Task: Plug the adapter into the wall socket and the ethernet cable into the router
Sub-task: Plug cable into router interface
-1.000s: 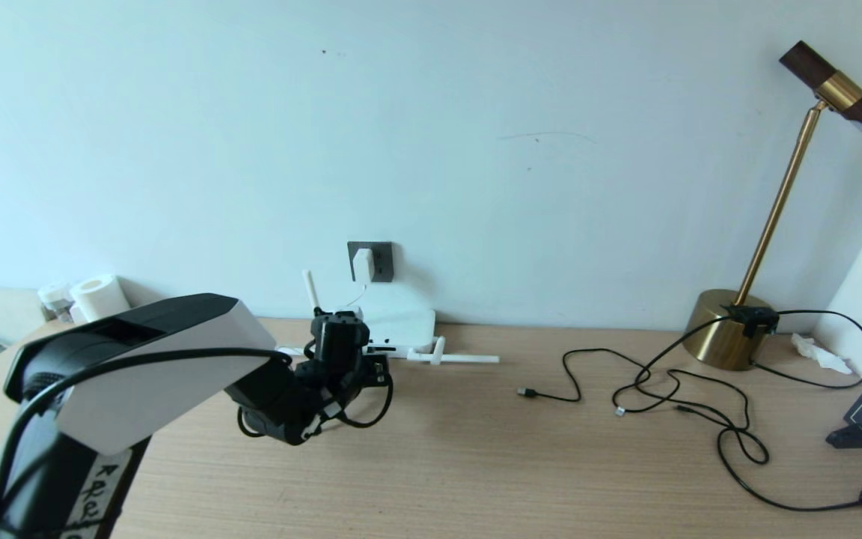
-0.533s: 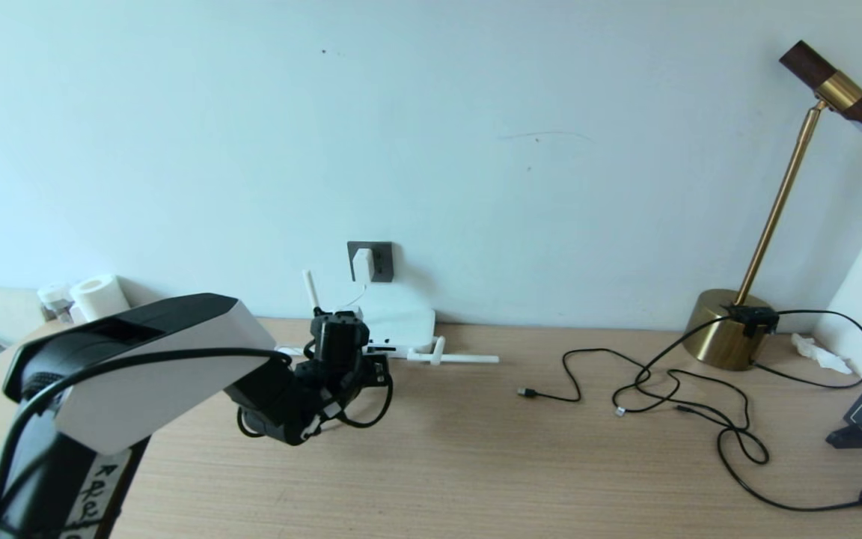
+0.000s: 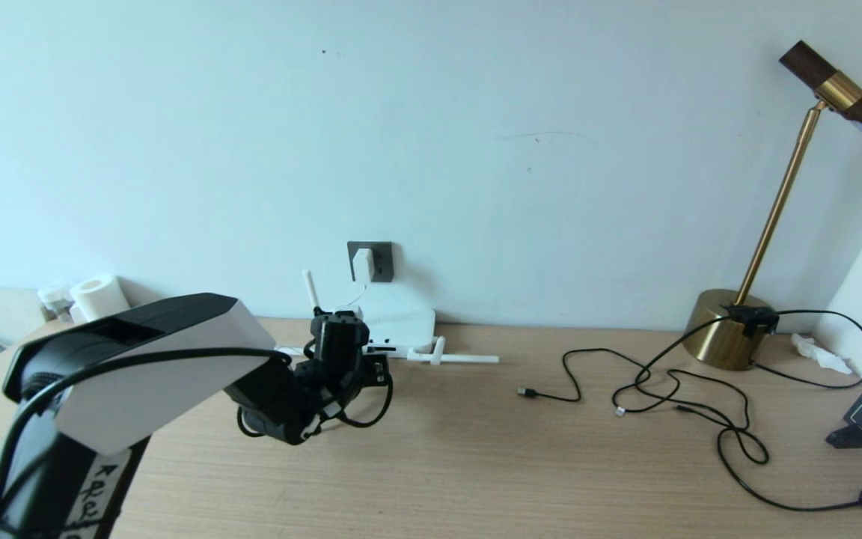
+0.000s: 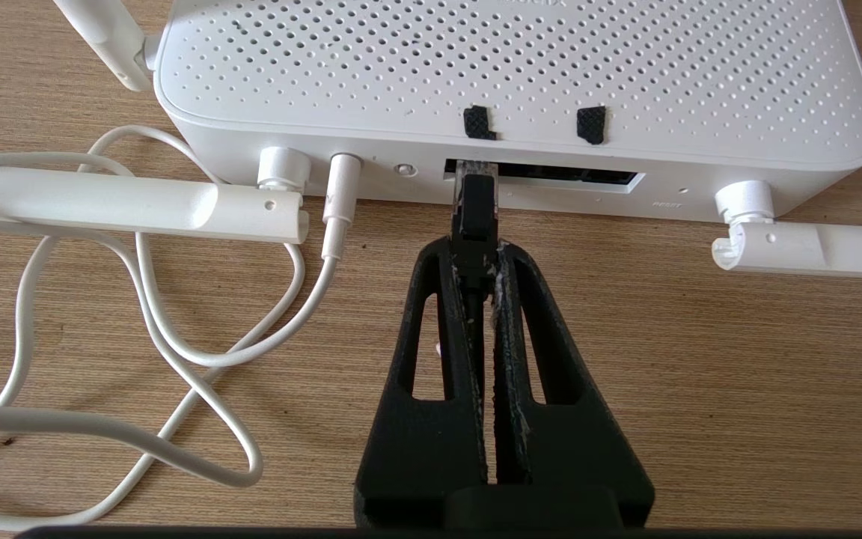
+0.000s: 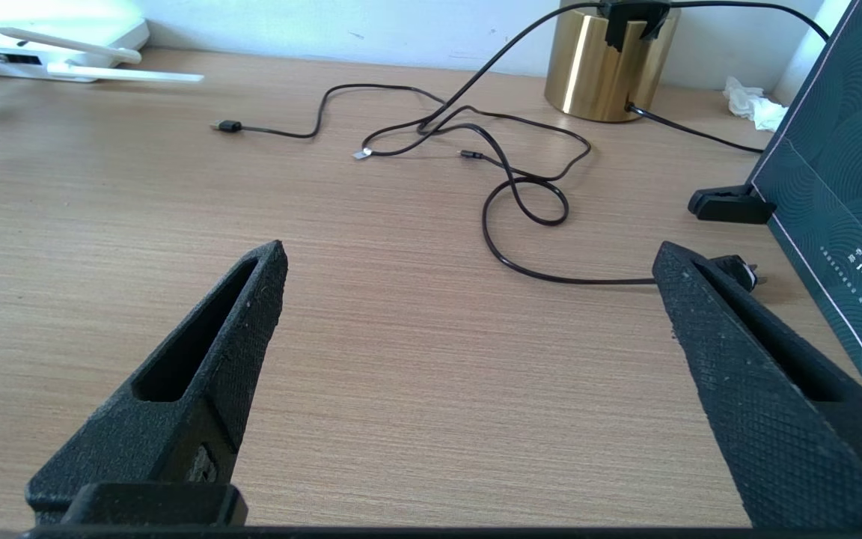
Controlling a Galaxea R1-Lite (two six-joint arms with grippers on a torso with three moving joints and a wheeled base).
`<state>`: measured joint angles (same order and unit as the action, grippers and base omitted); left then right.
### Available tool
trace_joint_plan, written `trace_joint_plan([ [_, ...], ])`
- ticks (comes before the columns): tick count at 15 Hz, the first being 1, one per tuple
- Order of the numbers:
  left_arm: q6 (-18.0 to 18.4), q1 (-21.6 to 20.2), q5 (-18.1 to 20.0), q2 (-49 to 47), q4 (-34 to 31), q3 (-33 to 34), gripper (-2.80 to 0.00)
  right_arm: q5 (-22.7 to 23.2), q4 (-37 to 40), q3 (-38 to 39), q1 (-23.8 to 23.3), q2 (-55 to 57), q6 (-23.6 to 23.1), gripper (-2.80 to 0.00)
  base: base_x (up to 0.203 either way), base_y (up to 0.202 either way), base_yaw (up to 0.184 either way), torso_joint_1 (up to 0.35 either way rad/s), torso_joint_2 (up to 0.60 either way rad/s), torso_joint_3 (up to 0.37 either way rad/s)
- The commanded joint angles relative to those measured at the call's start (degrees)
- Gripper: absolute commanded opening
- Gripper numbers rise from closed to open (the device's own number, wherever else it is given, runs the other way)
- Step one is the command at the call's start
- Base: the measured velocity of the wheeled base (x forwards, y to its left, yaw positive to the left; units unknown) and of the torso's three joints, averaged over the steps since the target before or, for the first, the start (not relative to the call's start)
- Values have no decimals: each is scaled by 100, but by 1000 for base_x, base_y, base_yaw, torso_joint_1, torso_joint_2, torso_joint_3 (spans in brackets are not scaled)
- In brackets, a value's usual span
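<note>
Ethernet cable point(image 4: 474, 209) plug clamped between closed left gripper point(image 4: 480, 262) jaws, tip set at the router point(image 4: 513, 82) port slot, adapter point(image 3: 362, 264) seated in wall socket point(image 3: 380, 260), right gripper point(image 5: 468, 299) jaws spread wide above the table point(image 5: 401, 359), nothing held.

White adapter point(image 3: 362, 264) seated in dark grey wall socket point(image 3: 378, 261). Flat white router point(image 4: 506, 82) on worktop below; black ethernet cable point(image 4: 476, 209) plug tip at its port slot.
</note>
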<state>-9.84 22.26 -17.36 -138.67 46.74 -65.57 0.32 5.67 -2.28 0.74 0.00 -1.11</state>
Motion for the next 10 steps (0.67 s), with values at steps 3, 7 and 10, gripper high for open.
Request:
trace_joint_plan([
  [3, -9, -2, -13, -20, 28, 9, -280, 3, 4, -1, 5, 9, -3, 0, 0, 0, 0, 0, 0, 0],
  [7, -9, -2, -13, -2, 31, 18, -280, 3, 4, -1, 5, 9, -3, 0, 0, 0, 0, 0, 0, 0],
  [10, -9, -2, -13, 6, 28, 27, -280, 3, 4, -1, 5, 9, -3, 0, 0, 0, 0, 0, 0, 0],
])
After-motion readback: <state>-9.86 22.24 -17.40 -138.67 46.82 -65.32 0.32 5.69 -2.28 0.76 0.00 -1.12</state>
